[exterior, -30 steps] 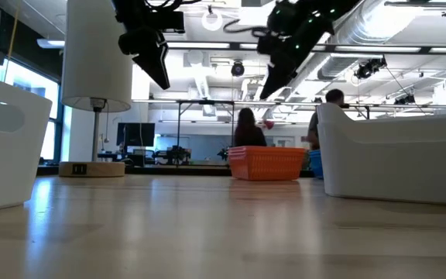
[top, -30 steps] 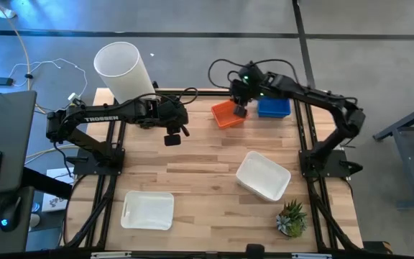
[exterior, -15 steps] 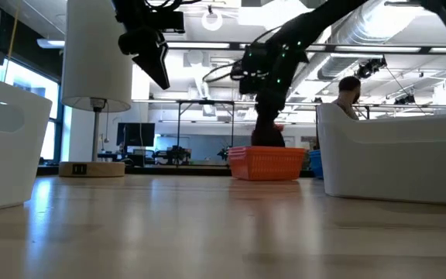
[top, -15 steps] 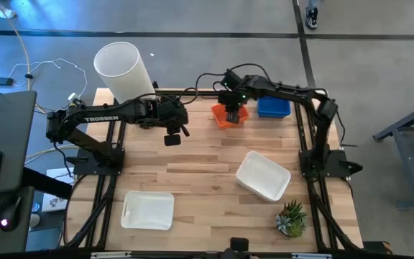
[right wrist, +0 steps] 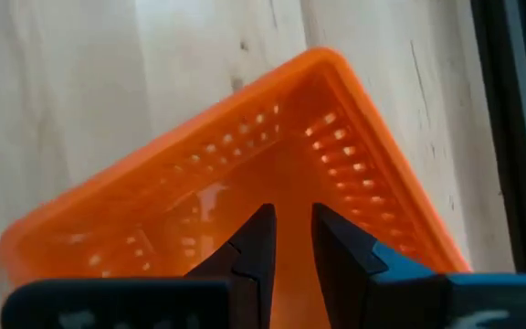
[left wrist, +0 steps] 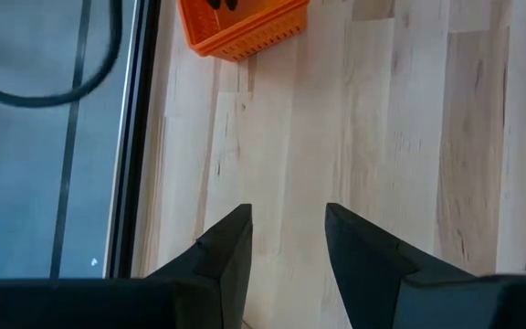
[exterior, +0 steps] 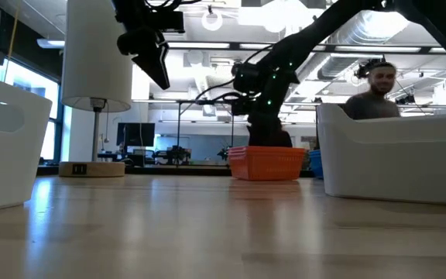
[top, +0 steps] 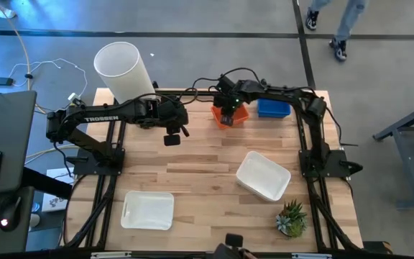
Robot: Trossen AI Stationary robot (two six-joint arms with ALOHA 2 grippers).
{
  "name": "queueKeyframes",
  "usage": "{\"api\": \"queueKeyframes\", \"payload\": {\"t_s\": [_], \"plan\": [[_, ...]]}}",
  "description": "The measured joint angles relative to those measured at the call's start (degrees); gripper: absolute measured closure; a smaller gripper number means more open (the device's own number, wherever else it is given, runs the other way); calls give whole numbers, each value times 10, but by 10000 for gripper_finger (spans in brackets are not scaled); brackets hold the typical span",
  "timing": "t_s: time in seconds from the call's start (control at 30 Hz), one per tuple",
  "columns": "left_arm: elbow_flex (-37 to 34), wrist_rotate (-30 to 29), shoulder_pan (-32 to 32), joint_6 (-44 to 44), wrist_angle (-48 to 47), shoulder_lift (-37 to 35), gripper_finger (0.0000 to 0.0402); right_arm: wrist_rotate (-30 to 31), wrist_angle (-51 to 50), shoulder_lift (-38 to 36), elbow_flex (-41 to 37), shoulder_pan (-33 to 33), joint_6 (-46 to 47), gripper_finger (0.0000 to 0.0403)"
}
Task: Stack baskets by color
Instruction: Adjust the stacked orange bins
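An orange mesh basket (top: pixel 230 115) stands on the table near its far edge, and a blue basket (top: pixel 273 108) stands on the table to its right. Two white baskets rest on the table, one at right centre (top: pixel 263 175) and one at the near left (top: pixel 148 210). My right gripper (right wrist: pixel 292 212) reaches down into the orange basket (right wrist: pixel 245 174) with a narrow gap between its fingers and nothing in that gap. My left gripper (top: pixel 172 137) hangs open above the table left of the orange basket, holding nothing. My right gripper has its fingertips (right wrist: pixel 265 219) down inside the orange basket, slanting from above. I cannot tell whether they touch its floor or wall.
A tall white cylinder lamp (top: pixel 124 72) stands at the far left corner and a small potted plant (top: pixel 291 218) at the near right. Bare wood lies in the table's middle (top: pixel 200 165). A person (exterior: pixel 378 93) shows beyond the table.
My right gripper has come down and toward the table's left, tipping steeper, from above the orange basket until its fingers are inside it. The basket has stayed in place. My left arm has kept still.
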Motion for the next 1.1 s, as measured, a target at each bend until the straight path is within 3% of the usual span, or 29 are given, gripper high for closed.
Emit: {"api": "queueKeyframes", "payload": {"t_s": [0.4, 0.73, 1.1], "plan": [[0, 0, 0, -1, 0, 0, 275, 106, 64, 7, 0, -4, 50, 343], [0, 0, 0, -2, 0, 0, 275, 123, 67, 7, 0, -35, 83, 343], [0, 0, 0, 0, 0, 0, 275, 97, 18, -5, -1, -30, 74, 343]]}}
